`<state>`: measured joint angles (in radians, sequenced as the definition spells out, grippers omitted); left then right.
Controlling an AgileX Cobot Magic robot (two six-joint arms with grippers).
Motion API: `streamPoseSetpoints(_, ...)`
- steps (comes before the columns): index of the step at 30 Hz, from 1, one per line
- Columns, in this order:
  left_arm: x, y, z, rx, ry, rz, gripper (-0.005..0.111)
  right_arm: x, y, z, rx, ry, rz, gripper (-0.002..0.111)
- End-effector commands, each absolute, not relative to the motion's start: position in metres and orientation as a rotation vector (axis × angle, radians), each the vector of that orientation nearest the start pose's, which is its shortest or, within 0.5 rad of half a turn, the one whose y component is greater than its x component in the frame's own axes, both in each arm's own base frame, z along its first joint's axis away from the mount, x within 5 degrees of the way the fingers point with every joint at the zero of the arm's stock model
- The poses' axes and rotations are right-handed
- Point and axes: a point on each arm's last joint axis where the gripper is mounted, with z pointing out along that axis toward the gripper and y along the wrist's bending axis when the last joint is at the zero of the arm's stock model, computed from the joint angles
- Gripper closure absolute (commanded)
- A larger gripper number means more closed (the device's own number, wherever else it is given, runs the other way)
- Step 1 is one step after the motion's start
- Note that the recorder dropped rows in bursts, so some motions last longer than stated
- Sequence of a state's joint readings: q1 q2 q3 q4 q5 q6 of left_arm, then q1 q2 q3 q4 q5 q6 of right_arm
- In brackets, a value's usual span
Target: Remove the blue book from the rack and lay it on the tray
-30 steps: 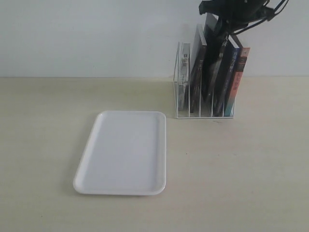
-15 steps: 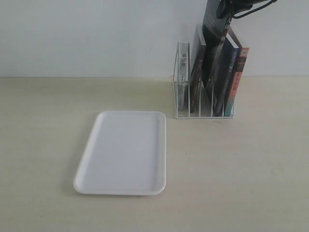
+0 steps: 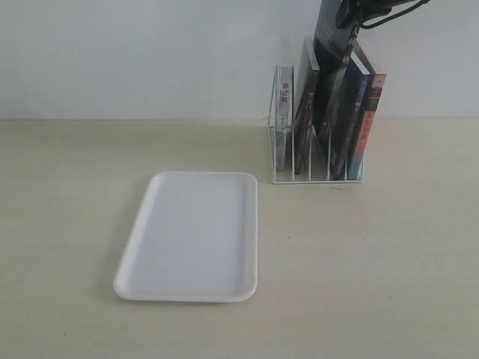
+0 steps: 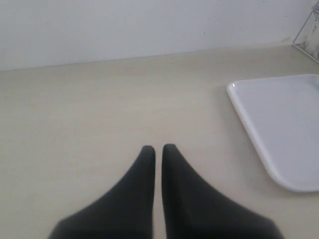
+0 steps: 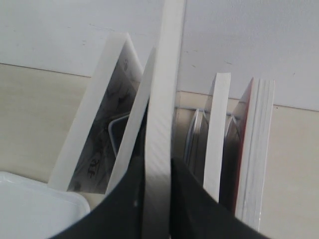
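Right tool pinches a dark book by its top edge, upper right of frame, high in the rack; looks light, stiff, slick-covered, so a grip near the spine suits. Left tool sits closed over the desk

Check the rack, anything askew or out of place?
One dark book stands well above its neighbours in the rack; the right end effector is shut on its top edge. The other books lean in their slots. Nothing looks damaged.
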<state>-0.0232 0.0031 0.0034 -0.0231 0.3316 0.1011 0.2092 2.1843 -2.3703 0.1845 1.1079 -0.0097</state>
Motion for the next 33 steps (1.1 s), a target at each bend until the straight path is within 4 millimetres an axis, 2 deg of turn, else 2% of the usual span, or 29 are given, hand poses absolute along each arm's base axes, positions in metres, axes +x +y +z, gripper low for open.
streamPoseSetpoints(1, 0.054, -0.002, 0.185, 0.097, 1.797, 0.035, 0.102, 0.472, 0.116, 0.37, -0.233, 2.343, 0.347, 0.108)
streamPoseSetpoints(6, 0.054, -0.002, 0.185, 0.097, 1.797, 0.035, 0.102, 0.473, 0.117, 0.364, -0.237, 2.372, 0.346, 0.108)
streamPoseSetpoints(16, 0.054, -0.002, 0.185, 0.097, 1.797, 0.035, 0.102, 0.489, 0.119, 0.33, -0.228, 2.441, 0.331, 0.108)
streamPoseSetpoints(20, 0.054, -0.002, 0.185, 0.097, 1.797, 0.035, 0.102, 0.491, 0.12, 0.323, -0.229, 2.461, 0.33, 0.108)
streamPoseSetpoints(24, 0.054, -0.002, 0.185, 0.097, 1.797, 0.035, 0.102, 0.492, 0.119, 0.317, -0.234, 2.486, 0.31, 0.093)
streamPoseSetpoints(28, 0.054, -0.002, 0.185, 0.097, 1.797, 0.035, 0.102, 0.492, 0.119, 0.317, -0.233, 2.485, 0.32, 0.068)
streamPoseSetpoints(29, 0.054, -0.002, 0.185, 0.097, 1.797, 0.035, 0.102, 0.492, 0.119, 0.317, -0.233, 2.485, 0.32, 0.065)
streamPoseSetpoints(33, 0.054, -0.002, 0.185, 0.097, 1.797, 0.035, 0.102, 0.487, 0.119, 0.327, -0.235, 2.47, 0.322, 0.065)
